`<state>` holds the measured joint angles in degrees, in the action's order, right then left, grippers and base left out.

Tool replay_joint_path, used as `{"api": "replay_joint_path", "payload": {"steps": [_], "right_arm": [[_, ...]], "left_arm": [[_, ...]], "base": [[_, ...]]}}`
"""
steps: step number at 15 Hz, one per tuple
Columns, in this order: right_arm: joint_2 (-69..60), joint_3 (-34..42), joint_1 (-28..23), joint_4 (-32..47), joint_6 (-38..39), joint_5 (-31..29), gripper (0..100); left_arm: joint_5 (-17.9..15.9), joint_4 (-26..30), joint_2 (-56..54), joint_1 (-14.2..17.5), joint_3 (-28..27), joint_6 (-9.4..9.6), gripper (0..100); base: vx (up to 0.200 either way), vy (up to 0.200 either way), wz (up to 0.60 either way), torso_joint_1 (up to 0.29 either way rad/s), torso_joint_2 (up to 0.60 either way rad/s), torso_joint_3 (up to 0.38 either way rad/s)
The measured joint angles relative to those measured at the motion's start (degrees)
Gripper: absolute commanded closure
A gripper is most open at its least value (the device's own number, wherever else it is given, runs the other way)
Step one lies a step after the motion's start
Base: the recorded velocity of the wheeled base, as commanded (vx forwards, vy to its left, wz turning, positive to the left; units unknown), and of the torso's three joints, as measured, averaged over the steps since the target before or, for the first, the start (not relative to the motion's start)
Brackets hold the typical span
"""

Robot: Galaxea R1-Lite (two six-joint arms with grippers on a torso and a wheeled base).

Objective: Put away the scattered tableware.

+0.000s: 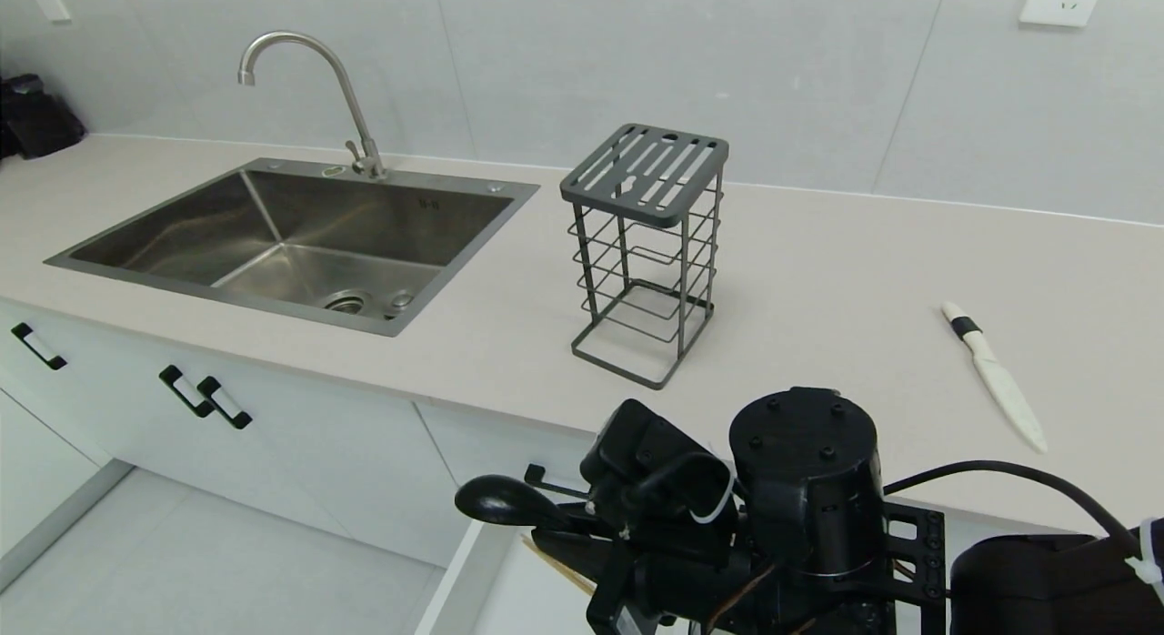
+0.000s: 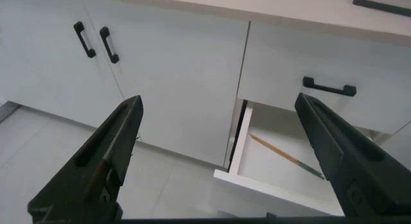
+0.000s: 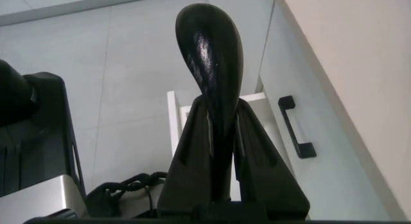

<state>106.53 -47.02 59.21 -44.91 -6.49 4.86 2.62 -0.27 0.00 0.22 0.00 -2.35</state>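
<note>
While I hold the black spoon tight in my right claw, the job is only partly done, I think. The two fingers of that claw pinch the spoon's handle, and its round end sticks out past them. The spoon is up in the air, out in front of the counter and close to the open drawer under it. It is not in the drawer yet. My left claw is spread wide and has nothing in it. It hangs low in front of the cupboards and looks at the drawer. Inside the drawer lies a thin wooden stick, maybe a chopstick, so I guess that one is put away. A white knife with a black band lies flat on the counter, far off to my right, and nothing touches it. The wire rack stands between the knife and the sink, and I see nothing in its slots. So I think the spoon has to go down into the drawer, and the knife is left to do after that.
</note>
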Motion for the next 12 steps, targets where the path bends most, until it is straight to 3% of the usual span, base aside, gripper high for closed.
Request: {"api": "replay_joint_path", "payload": {"steps": [12], "right_arm": [[-0.06,-0.11,0.52,0.02,0.06,-0.57,100]], "left_arm": [[0.00,0.06,0.00,0.02,-0.02,0.01,0]], "base": [[0.000,0.000,0.00,-0.249,0.49,0.234]]}}
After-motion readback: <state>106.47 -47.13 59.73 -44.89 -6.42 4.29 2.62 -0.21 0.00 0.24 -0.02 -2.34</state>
